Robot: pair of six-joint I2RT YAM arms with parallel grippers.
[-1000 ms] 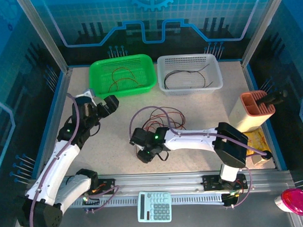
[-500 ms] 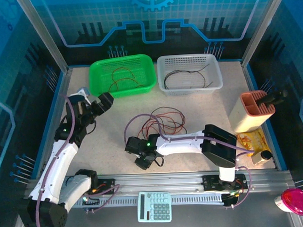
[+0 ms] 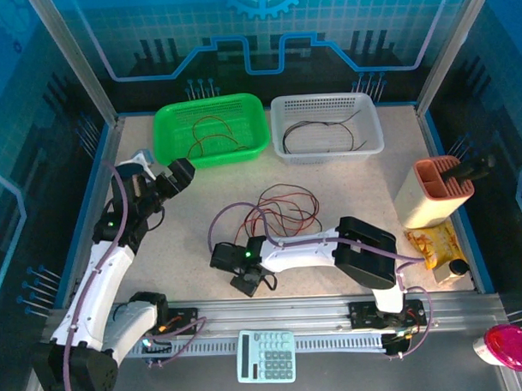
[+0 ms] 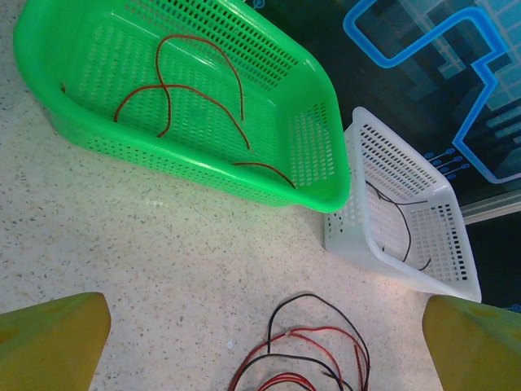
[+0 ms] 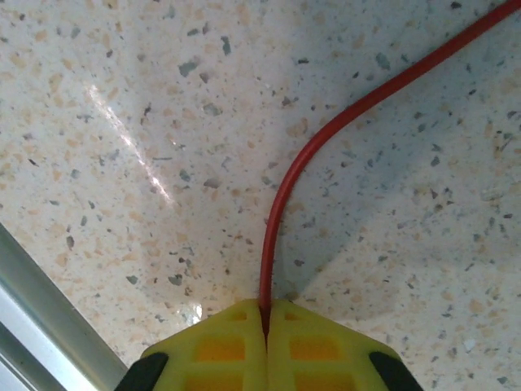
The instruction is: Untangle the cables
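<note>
Bunch of thin red and black wires point(image 3: 285, 208): looped loosely on the speckled surface point(image 3: 193, 225), nearward of the green perforated plastic basket point(image 3: 225, 154). Right tool point(image 5: 266, 314): clenched on one red strand point(image 5: 281, 191), whose long axis leaves the tips straight ahead, then curves off toward the bunch. Left tool point(image 3: 178, 174): released wide, near the basket, farther from the strand.

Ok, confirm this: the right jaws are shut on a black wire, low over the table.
Not black. The right jaws are shut on a red wire, low over the table, as the right wrist view shows.
</note>
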